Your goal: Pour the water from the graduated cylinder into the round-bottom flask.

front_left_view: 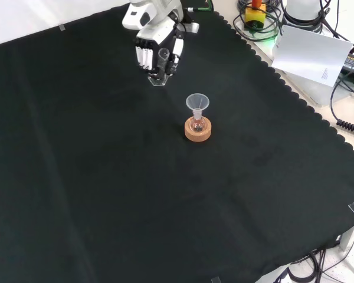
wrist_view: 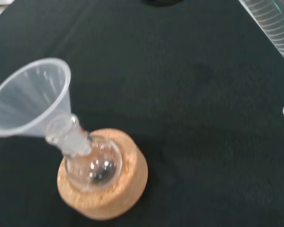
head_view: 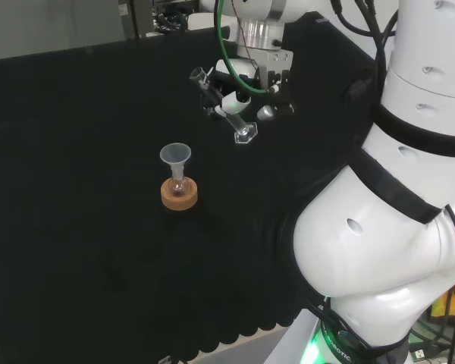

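Gripping clear ribbed cylinder [head_view: 226,112], hand [front_left_view: 158,50] holds it tilted above black cloth table [front_left_view: 106,188]. Cone-shaped plastic funnel [head_view: 176,155] sits in round glass flask [wrist_view: 92,165] on cork ring [front_left_view: 198,131].

Hand closed around the graduated cylinder, held above the cloth

In the head view the arm's big white links rise at the right, and the wrist reaches in from the top toward the hand [head_view: 246,83], which hangs above the black cloth. Its fingers and thumb are curled round the graduated cylinder [head_view: 226,110], carried tilted with its base lower and nearer the camera. In the front view the hand [front_left_view: 156,50] comes in from the top, fingers [front_left_view: 143,57] pointing down.
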